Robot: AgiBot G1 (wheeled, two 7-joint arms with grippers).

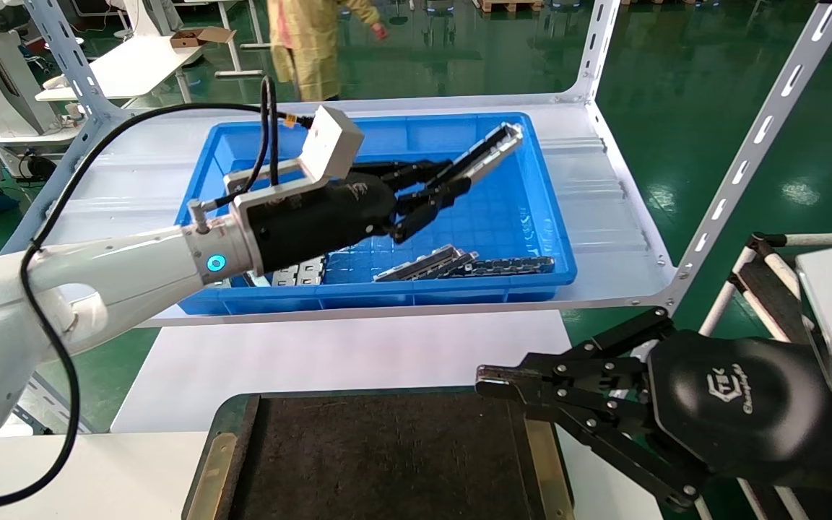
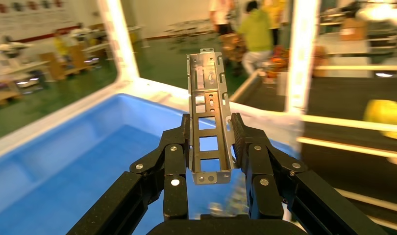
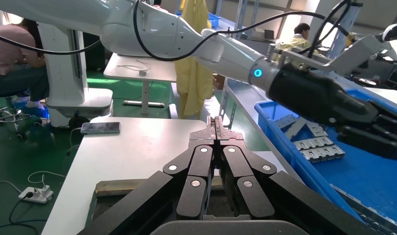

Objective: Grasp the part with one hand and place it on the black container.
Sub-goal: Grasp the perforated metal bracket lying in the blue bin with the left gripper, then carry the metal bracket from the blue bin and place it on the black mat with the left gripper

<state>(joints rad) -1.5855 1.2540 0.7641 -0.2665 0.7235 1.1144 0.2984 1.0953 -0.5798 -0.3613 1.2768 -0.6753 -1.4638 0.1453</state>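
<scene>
My left gripper (image 1: 452,180) is shut on the part (image 1: 490,150), a long silver-grey trough-shaped bar with rectangular cut-outs, and holds it lifted above the blue bin. In the left wrist view the part (image 2: 209,122) stands clamped between the two fingers (image 2: 243,142). The black container (image 1: 380,455), a flat rough black tray with brass-coloured side strips, lies at the near edge below. My right gripper (image 1: 484,381) is shut and empty, parked over the tray's right edge; it also shows in the right wrist view (image 3: 216,125).
The blue plastic bin (image 1: 553,238) on the white shelf holds flat slotted grey plates (image 1: 300,273) and long dark strips (image 1: 459,266). Slanted white shelf posts (image 1: 755,144) rise at both sides. A person in yellow stands behind the shelf.
</scene>
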